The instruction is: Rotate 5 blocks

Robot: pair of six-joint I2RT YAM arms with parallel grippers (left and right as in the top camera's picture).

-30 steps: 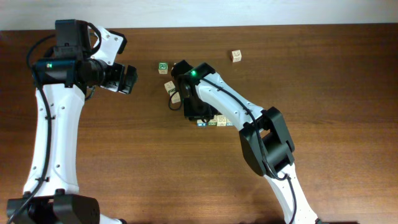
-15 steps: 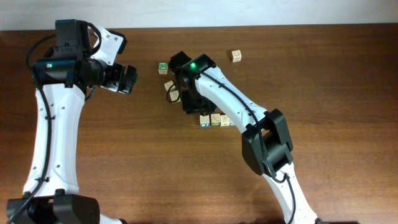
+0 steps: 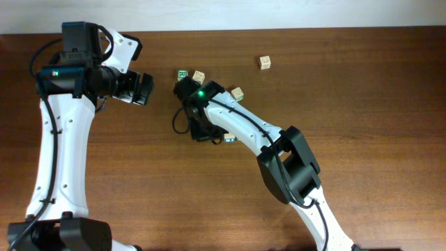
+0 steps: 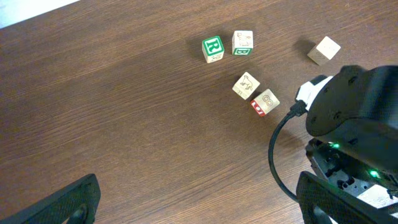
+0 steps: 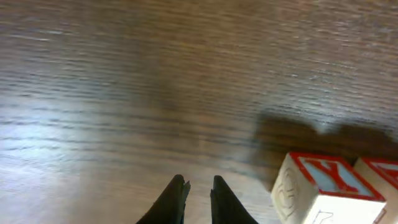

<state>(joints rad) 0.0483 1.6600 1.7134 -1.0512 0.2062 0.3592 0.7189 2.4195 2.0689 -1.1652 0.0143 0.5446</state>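
Small wooden blocks lie near the table's middle. The left wrist view shows a green-framed R cube, a green-marked block, a tan picture block, a red-edged block and a plain tan cube. My right gripper hovers low over bare wood, its jaws a narrow gap apart with nothing between them. Just to its right sits a red-framed Y block, with another red-edged block beside it. At the upper left my left gripper hangs wide open and empty.
From overhead, a lone block sits far back right, and another tan one lies beside the right arm. That arm covers part of the block cluster. The left arm stands along the left side.
The right arm swung left, off the row of blocks, and its jaws narrowed. Blocks it had covered now show. The left arm stayed still.
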